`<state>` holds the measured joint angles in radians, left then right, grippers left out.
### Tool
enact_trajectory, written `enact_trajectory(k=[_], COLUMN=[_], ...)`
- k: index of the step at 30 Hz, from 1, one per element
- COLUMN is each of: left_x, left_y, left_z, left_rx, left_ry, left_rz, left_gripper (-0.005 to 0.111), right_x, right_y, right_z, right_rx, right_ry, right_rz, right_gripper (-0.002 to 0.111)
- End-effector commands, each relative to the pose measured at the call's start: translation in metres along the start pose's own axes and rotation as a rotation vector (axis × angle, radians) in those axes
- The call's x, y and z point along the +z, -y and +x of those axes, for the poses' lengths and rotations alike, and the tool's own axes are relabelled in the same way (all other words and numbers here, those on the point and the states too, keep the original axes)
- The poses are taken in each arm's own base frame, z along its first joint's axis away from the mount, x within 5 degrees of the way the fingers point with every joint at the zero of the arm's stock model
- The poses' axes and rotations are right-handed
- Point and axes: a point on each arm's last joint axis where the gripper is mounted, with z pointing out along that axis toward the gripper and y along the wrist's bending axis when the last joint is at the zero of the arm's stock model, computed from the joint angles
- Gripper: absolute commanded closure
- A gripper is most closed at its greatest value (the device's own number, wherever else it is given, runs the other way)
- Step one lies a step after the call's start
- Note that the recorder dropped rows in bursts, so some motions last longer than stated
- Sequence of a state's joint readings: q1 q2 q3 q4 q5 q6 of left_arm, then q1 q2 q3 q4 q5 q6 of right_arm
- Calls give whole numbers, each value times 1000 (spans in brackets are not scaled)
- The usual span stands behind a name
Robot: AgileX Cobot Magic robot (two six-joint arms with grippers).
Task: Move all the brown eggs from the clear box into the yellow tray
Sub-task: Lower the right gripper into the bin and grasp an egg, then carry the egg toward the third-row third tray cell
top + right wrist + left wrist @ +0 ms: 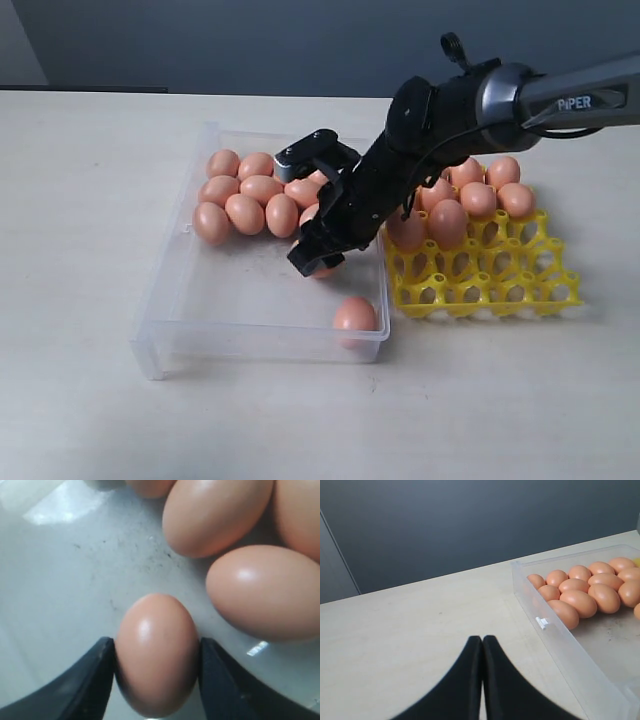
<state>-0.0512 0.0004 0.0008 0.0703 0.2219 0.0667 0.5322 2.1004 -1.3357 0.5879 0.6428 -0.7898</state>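
Observation:
The clear box (165, 320) sits left of centre, with several brown eggs (245, 212) bunched at its far side and one lone egg (354, 314) at its near right corner. My right gripper (322, 258) reaches down into the box and is shut on a brown egg (157, 652), both fingers (92, 680) pressing its sides. The yellow tray (500, 290) lies to the right of the box, with several brown eggs (478, 198) in its far cups. My left gripper (482, 640) is shut and empty over bare table, left of the box wall (555, 640).
The right arm (450, 110) stretches from the upper right across the tray's far left corner. More eggs (265, 592) lie close beside the held one on the box floor. A small white clip (542, 623) sticks out of the box wall.

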Motion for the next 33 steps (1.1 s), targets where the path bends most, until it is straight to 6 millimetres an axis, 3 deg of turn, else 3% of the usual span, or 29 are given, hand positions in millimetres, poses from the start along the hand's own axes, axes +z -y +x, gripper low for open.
enact_trajectory(k=[1,4,6,8,9,12,14,18,26,28,33], left_x=[0,0,0,0,0,0,0,0,0,0,0], left_y=[0,0,0,0,0,0,0,0,0,0,0], left_z=[-2,-2,-2,-2,-2,-2,-2,-2,-2,-2,-2], left_rx=[-3,-3,-3,-3,-3,-3,-3,-3,-3,-3,-3], left_ry=[16,16,16,16,16,16,16,16,16,16,16], left_rz=[-1,-1,-1,-1,-1,-1,-1,-1,-1,-1,-1], left_gripper=[106,106,106,106,106,106,106,106,106,106,106], right_x=[-6,-38,-72,-100,-115,-131,-134,-126,-112,-109,-101], right_y=[-4,-11,-6,1,9,24,28,27,34,34,36], right_z=[-10,-27,-23,-6,18,75,95,112,120,121,123], right_rx=[61,113,197,285,363,482,511,529,576,578,583], right_ry=[61,210,364,478,530,550,560,523,489,476,446], right_rz=[-21,-1,98,214,306,480,572,607,633,624,617], right_gripper=[108,108,108,108,108,108,108,108,106,100,72])
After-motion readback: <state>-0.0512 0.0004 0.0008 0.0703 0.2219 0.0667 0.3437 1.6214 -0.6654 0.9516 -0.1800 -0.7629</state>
